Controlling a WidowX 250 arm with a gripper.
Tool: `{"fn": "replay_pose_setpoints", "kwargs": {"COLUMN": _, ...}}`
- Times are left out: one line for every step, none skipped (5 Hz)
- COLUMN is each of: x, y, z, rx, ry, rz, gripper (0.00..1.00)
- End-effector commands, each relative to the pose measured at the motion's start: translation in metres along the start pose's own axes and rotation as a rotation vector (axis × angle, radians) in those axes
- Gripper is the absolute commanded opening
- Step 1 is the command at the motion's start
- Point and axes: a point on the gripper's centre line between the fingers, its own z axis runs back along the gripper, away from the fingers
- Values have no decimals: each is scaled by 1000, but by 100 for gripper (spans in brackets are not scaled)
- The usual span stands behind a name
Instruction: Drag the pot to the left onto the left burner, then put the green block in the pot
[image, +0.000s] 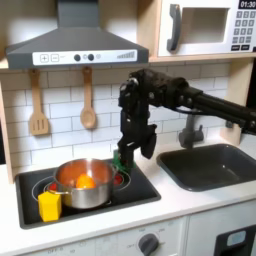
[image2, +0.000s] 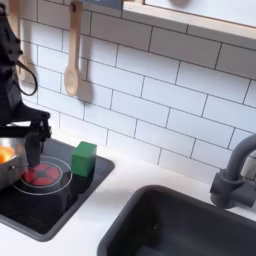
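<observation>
We count one pot (image: 83, 184) on the black cooktop (image: 140, 188), standing on the burner at the first exterior view's left, with one orange round piece (image: 85, 182) inside it and one yellow cup-like piece (image: 50, 205) touching its near left side. One green block (image2: 84, 158) stands upright at the cooktop's far right corner in the second exterior view, just beyond a red-ringed burner (image2: 42, 174). In the first exterior view we see the single arm reaching in from the right, its gripper (image: 122, 160) hanging beside the block (image: 124, 160); from these angles we cannot tell whether the jaws are wide, narrow or closed on anything. Two wooden utensils (image: 38, 106) hang on the tiled back wall. To the first exterior view's right, a strip of white counter (image: 165, 205) separates the cooktop from the one dark sink (image: 212, 165) and its faucet (image2: 235, 172). The block has open counter to the second exterior view's right; the pot fills much of its side.
</observation>
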Motion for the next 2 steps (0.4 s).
{"fn": "replay_pose_setpoints", "kwargs": {"x": -20, "y": -14, "z": -4, "rx": 1, "ry": 13, "rz": -108, "gripper": 100}}
{"fn": "replay_pose_setpoints", "kwargs": {"x": -24, "y": -14, "z": -9, "rx": 5, "ry": 20, "rz": -116, "gripper": 100}}
